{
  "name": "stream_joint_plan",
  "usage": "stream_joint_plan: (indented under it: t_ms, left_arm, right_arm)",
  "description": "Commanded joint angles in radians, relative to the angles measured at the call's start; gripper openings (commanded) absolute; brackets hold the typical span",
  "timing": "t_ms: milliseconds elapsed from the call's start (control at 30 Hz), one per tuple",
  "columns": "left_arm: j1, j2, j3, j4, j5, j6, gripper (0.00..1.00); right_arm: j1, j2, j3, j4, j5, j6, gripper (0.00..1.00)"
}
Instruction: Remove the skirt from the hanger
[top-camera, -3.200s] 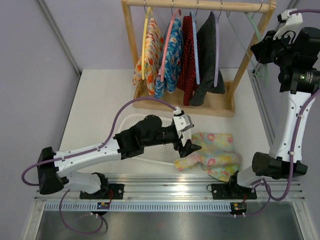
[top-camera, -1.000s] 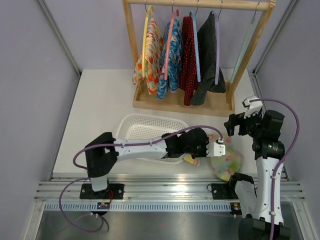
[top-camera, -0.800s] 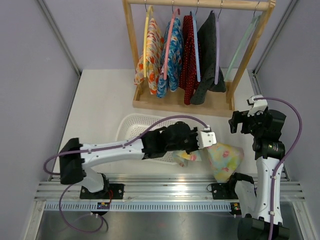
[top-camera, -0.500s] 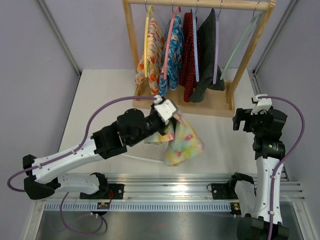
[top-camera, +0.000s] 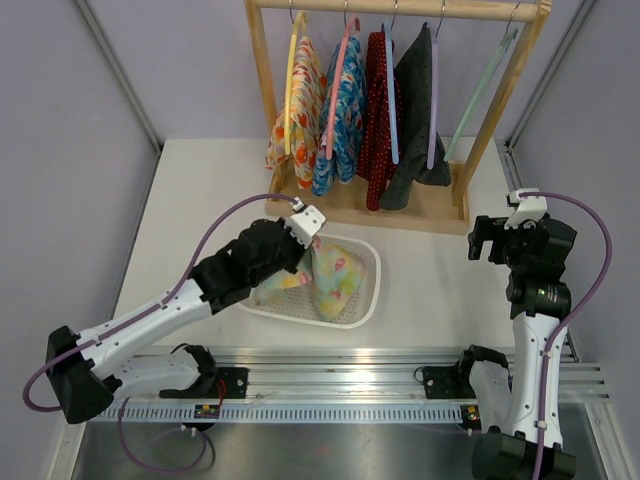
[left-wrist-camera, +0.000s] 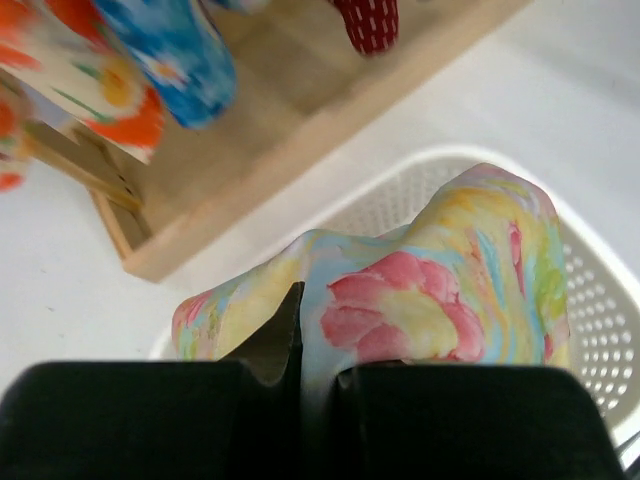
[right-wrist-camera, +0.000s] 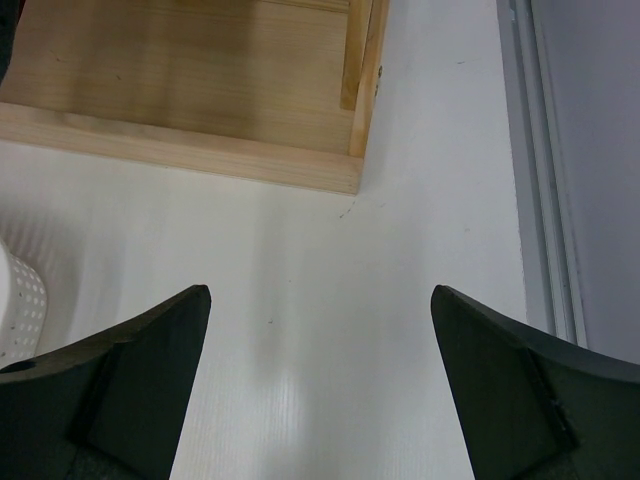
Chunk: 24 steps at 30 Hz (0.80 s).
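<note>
The wooden garment rack (top-camera: 400, 207) stands beyond the left gripper (top-camera: 306, 243), the white perforated basket (top-camera: 373, 292) beneath it. Its fingers pinch a point partway along the pastel floral skirt (top-camera: 336, 283), which droops below them into the basket, long axis running toward the near-right rim. The right gripper (right-wrist-camera: 320, 295) has its fingers spread wide.

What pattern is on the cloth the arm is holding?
The skirt has a pastel floral print: pink, yellow, green. Left wrist view shows it best.

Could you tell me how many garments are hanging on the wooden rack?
4, left to right: orange floral garment, blue floral garment, red dotted garment, dark grey garment. None seems hidden behind another.
</note>
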Motion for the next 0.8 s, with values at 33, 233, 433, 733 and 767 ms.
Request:
stream_joint_plan:
  t_ms: [33,233,433,733,767]
  left_arm:
    - [0.007,0.041,-0.062,0.135,0.062,-0.041,0.0]
    - [0.03,0.209,-0.021,0.098,0.134,-0.102,0.29]
    - [0.037,0.161,0.088,-0.017,0.191,-0.064,0.99]
    - [0.037,-0.215,-0.046,-0.009,0.264,0.043,0.99]
    - [0.037,-0.267,-0.074,-0.006,0.243,0.062,0.99]
  right_arm:
    - [-0.012,-0.009,0.005,0.047,0.004,0.009,0.99]
    - [-0.014,-0.018,0.034,-0.011,-0.08,-0.039,0.99]
    - [-0.014,-0.003,0.212,-0.248,-0.254,-0.187,0.99]
    - [-0.014,0.115,0.572,-0.61,-0.444,-0.225,1.0]
    - [-0.014,0.128,0.603,-0.622,-0.463,-0.216,0.99]
